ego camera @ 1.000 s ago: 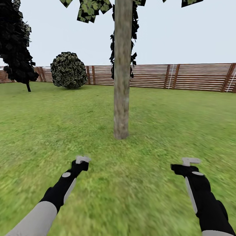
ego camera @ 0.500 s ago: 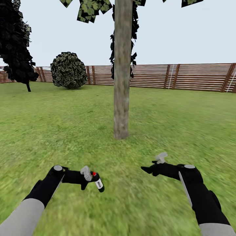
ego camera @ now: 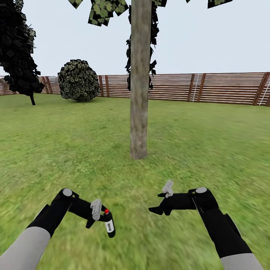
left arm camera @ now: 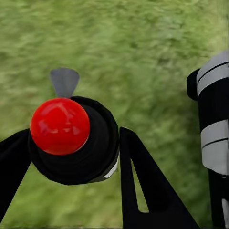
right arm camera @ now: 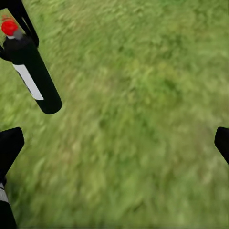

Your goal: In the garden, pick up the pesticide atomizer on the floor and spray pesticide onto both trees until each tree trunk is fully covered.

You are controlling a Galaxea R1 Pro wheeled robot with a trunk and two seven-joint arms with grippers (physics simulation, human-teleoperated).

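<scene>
Two black claws sit low before you over the blurry green grass floor point(ego camera: 150, 240). Far to the left a near-black cypress point(ego camera: 17, 48) rises against the sky, and beside it a round, mottled green bush point(ego camera: 78, 80) stands in front of the brown horizontal-slat wooden fence point(ego camera: 225, 88).

Your left claw point(ego camera: 98, 216) is clamped on the slim black pesticide atomizer with its red cap and white label point(ego camera: 109, 225). In the head view the bottle hangs roughly upright, red cap on top, just above the grass. In the left wrist view you look straight down on the red cap point(left arm camera: 59, 126), with a black finger point(left arm camera: 148, 186) pressed against each side of the bottle's body.

At centre, well ahead of both arms, the thick grey-brown tree trunk mottled with pale patches point(ego camera: 140, 78) stands upright out of the lawn, blocky green leaves point(ego camera: 101, 9) at its top.

Your right claw point(ego camera: 159, 206) points inward toward the left one, near it but apart. Its fingers stand spread wide with grass between them, holding nothing; in the right wrist view the atomizer point(right arm camera: 33, 74) hangs beyond its fingertips point(right arm camera: 9, 145).
</scene>
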